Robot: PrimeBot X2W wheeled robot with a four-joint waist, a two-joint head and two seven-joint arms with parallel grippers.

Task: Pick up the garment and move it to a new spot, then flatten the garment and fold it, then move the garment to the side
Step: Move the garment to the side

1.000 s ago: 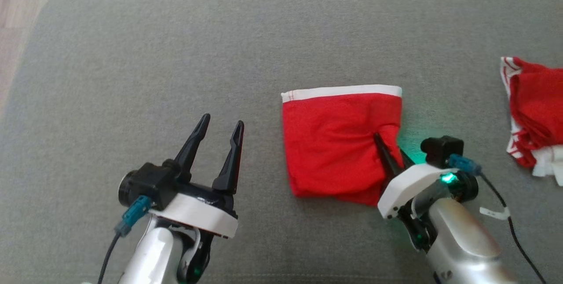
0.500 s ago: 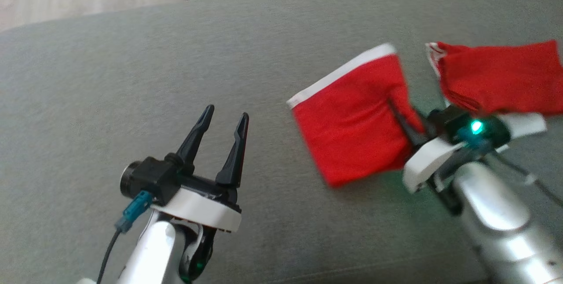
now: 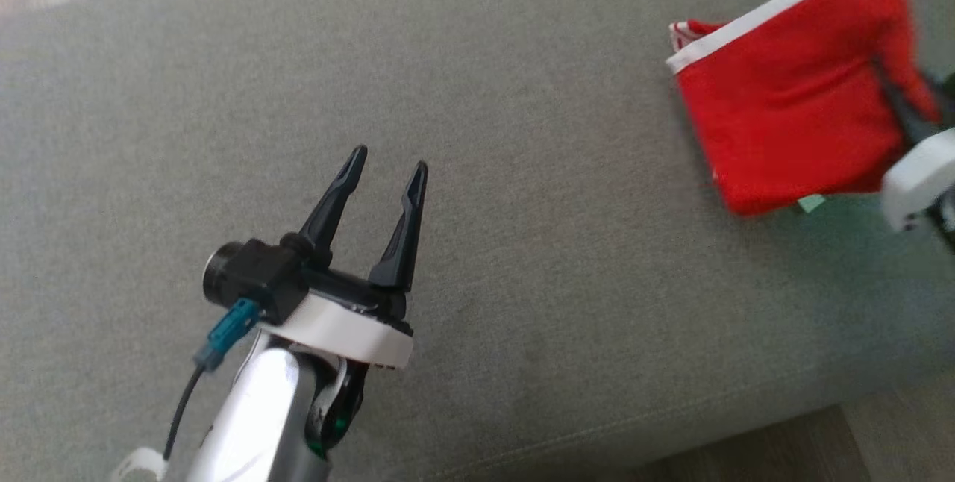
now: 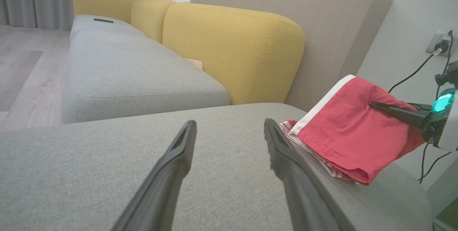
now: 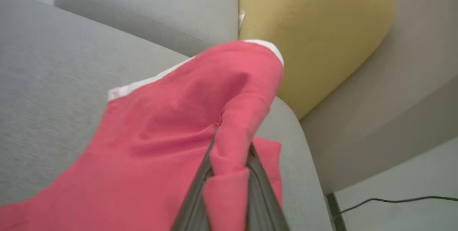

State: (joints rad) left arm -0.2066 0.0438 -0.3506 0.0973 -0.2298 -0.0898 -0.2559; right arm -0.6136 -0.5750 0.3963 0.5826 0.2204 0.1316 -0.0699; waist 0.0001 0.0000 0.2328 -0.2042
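Note:
The garment (image 3: 783,116) is a folded red piece with a white waistband. It hangs lifted off the grey cushion (image 3: 522,168) at that cushion's right end. My right gripper (image 3: 882,70) is shut on the garment's right edge, pinching a fold of red cloth (image 5: 171,134) between its fingers (image 5: 257,191). The left wrist view has the garment (image 4: 343,131) held by the right gripper (image 4: 374,105) above a striped red-and-white pile (image 4: 307,147). My left gripper (image 3: 390,159) stands open over bare cushion at the lower left, holding nothing (image 4: 229,123).
A corner of the red-and-white pile (image 3: 683,30) peeks out behind the garment. A yellow backrest (image 4: 232,45) and a wooden panel (image 4: 322,20) bound the sofa's far side. Cables and a wall socket (image 4: 438,43) lie past the cushion's right end. Floor (image 3: 858,445) lies beyond the front edge.
The head camera has swung. My right gripper stayed shut on the garment, lifted it off the cushion and carried it right, over the other red pile. The left gripper stayed open.

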